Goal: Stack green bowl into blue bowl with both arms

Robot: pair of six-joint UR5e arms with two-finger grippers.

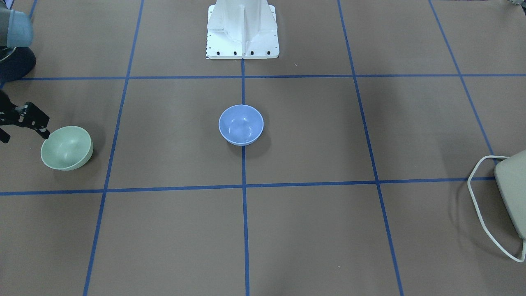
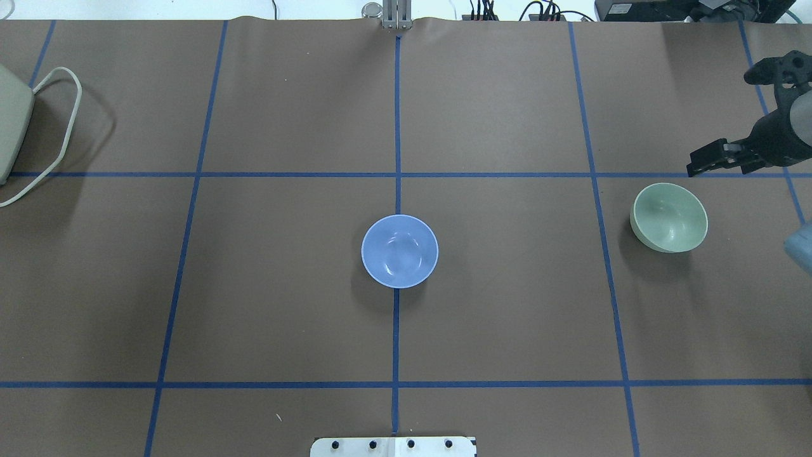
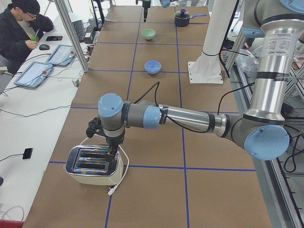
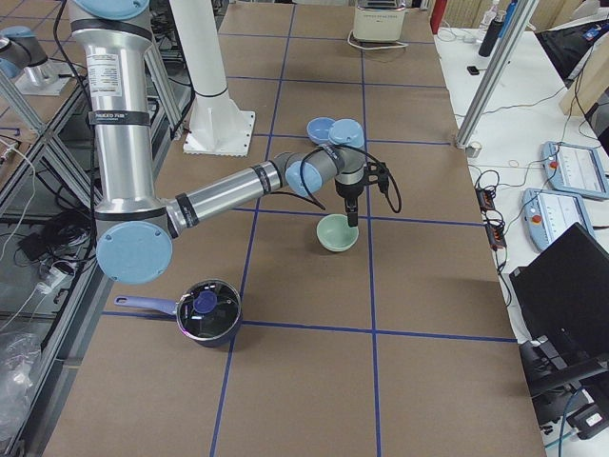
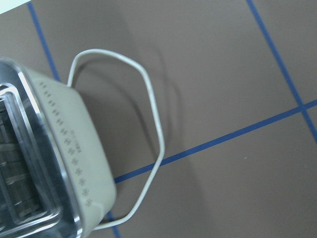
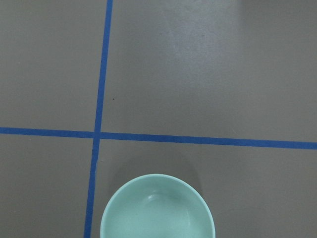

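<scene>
The pale green bowl (image 1: 66, 148) stands upright on the table at the robot's right side; it also shows in the overhead view (image 2: 669, 217) and at the bottom of the right wrist view (image 6: 157, 208). The blue bowl (image 1: 241, 124) (image 2: 399, 251) stands empty at the table's middle. My right gripper (image 1: 25, 136) (image 2: 723, 164) hovers open and empty just beside the green bowl's outer rim, clear of it. My left gripper (image 3: 112, 151) shows only in the exterior left view, above a toaster far from both bowls. I cannot tell whether it is open or shut.
A cream toaster (image 2: 9, 120) with a white cord (image 5: 153, 119) sits at the table's left end. A dark pot with a lid (image 4: 209, 312) stands at the right end. The white pedestal base (image 1: 242, 33) is at the robot's edge. An operator (image 3: 23, 23) sits beside the table.
</scene>
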